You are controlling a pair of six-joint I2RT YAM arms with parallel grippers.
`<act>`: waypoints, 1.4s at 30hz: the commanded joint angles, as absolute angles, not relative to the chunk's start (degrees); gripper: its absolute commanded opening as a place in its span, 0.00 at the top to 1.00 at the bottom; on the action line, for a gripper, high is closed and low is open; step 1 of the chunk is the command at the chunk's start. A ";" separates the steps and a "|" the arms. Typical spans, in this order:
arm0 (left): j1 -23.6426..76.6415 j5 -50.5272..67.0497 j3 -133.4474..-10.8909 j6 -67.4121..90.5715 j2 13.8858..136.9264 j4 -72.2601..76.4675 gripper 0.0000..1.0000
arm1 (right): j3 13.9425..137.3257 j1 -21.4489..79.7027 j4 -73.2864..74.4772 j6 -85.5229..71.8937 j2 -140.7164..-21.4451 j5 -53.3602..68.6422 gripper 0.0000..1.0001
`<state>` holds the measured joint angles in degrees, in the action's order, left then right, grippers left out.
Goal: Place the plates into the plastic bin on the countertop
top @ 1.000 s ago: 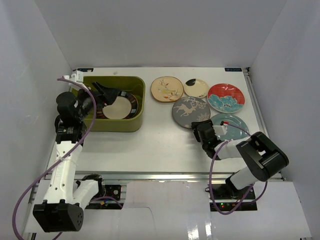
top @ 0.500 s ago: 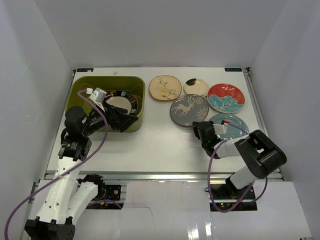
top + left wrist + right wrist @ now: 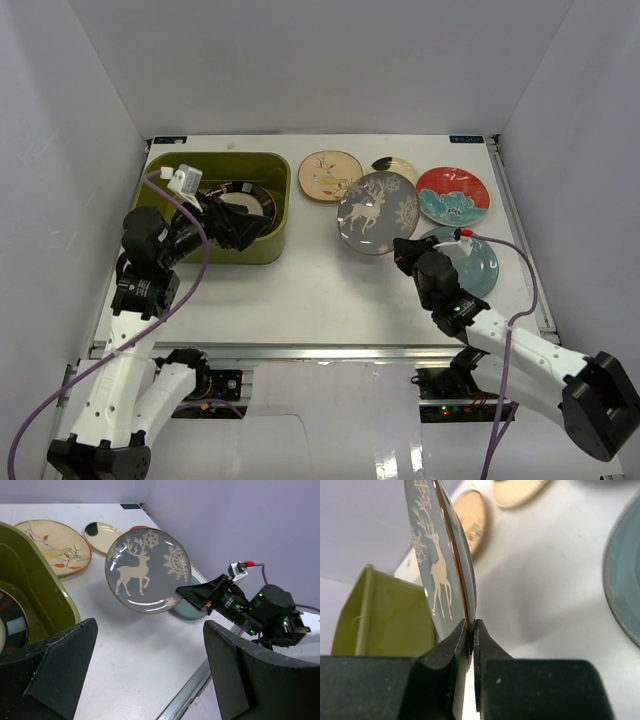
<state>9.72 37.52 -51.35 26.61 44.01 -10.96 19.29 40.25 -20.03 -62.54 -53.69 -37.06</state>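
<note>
The right gripper [image 3: 471, 625] is clamped on the rim of the deer plate [image 3: 147, 571], held tilted on edge above the table, with the green bin [image 3: 250, 252] well off to its left. The left gripper [image 3: 250, 228] hangs over the bin, fingers apart and holding nothing. The carry looks to be the step in hand, and next the plate needs to go leftward over the bin wall and down beside the dark-rimmed plate [image 3: 245, 205] inside.

the white countertop [image 3: 300, 290] carries the olive-green plastic bin [image 3: 260, 250] at far left; to its right lie a cream bird plate [image 3: 328, 176], a small cream plate [image 3: 400, 163], a red-teal plate [image 3: 452, 195] and, nearer, a pale blue plate [image 3: 482, 265].
</note>
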 commanded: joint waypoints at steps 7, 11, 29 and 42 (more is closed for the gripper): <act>9.93 21.11 -54.05 28.39 41.05 -17.13 0.02 | 47.74 41.13 -20.75 -38.33 -57.70 -16.05 0.92; 9.93 18.81 -55.89 30.06 39.12 -19.42 0.02 | 62.26 41.57 -20.91 -37.35 -69.85 -4.85 0.92; 9.93 7.29 -61.43 26.11 39.55 -23.73 0.02 | 115.47 49.48 -14.16 -45.00 -120.13 2.20 0.92; 10.11 8.96 -58.98 26.63 38.76 -22.94 0.02 | 110.05 49.66 -13.01 -47.02 -125.07 0.88 0.92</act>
<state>9.89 8.36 -59.44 26.87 39.44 -23.14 111.00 49.84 -2.83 -43.62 -128.09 0.58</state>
